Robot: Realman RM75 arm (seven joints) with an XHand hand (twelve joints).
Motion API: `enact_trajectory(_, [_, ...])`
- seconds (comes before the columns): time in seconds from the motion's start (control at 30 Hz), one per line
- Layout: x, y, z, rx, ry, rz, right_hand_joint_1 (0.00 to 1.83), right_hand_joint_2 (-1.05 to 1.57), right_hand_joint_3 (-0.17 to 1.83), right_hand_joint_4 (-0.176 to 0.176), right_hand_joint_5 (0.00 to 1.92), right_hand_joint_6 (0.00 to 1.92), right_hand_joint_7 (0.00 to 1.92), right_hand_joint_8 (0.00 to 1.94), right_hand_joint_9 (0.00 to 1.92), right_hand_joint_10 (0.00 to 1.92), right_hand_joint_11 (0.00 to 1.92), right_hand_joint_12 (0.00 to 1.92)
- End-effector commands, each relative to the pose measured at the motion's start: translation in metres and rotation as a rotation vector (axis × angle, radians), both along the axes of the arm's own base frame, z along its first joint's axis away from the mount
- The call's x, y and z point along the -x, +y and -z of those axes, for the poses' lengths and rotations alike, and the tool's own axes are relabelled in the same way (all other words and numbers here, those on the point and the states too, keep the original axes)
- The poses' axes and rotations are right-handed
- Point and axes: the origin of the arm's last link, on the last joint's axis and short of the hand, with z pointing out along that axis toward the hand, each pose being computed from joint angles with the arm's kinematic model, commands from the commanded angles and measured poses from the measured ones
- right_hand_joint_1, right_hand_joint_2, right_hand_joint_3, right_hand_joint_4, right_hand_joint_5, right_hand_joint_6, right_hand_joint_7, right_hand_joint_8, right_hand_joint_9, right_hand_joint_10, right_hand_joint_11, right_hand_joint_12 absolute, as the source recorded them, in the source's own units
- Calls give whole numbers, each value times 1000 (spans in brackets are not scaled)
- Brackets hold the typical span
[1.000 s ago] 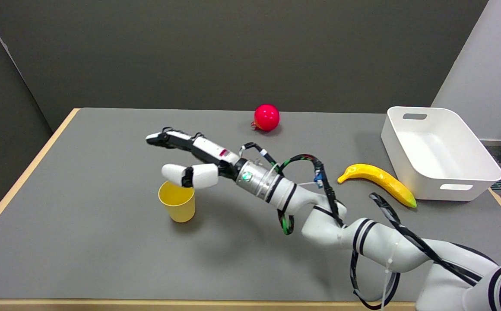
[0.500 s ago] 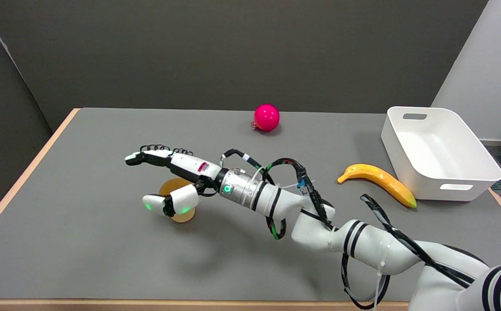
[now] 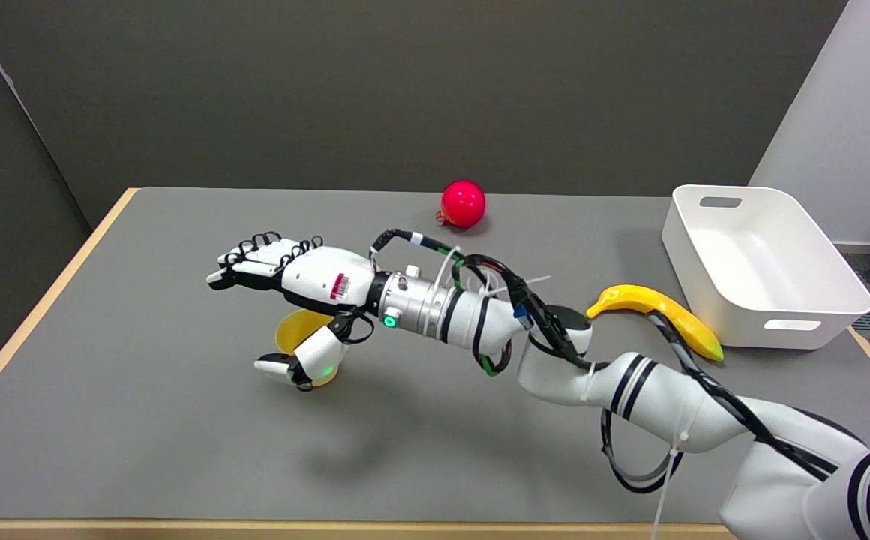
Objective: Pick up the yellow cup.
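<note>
The robot hand (image 3: pixel 296 289) hovers above the yellow cup (image 3: pixel 294 331) on the grey table (image 3: pixel 142 420), fingers apart.

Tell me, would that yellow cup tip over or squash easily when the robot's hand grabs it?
Probably yes to tipping: the yellow cup looks small, empty and narrower at its base, so a sideways nudge from the right hand could topple it. It looks like thin plastic, likely light, and might flex under a hard squeeze.
</note>
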Motion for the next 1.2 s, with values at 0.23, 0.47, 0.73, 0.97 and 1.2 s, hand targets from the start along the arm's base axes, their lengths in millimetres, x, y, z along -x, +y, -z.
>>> enact_trajectory(0.23, [6, -14, 2, -12, 428, -221, 553, 582, 925, 2, 111, 402, 55, 231, -1, 250, -1, 528])
enact_trajectory(0.47, [19, -13, 6, -28, 441, -178, 549, 576, 927, 3, 108, 404, 61, 252, -1, 258, -1, 531])
enact_trajectory(0.73, [26, -13, 7, -31, 450, -162, 547, 575, 927, 5, 107, 404, 60, 247, -1, 255, -1, 531])
enact_trajectory(0.97, [32, -10, 7, -35, 455, -148, 566, 597, 881, 4, 128, 358, 78, 237, -1, 346, -1, 664])
enact_trajectory(1.2, [35, -10, 6, -32, 458, -143, 577, 591, 966, 1, 138, 427, 150, 332, 48, 622, -1, 958])
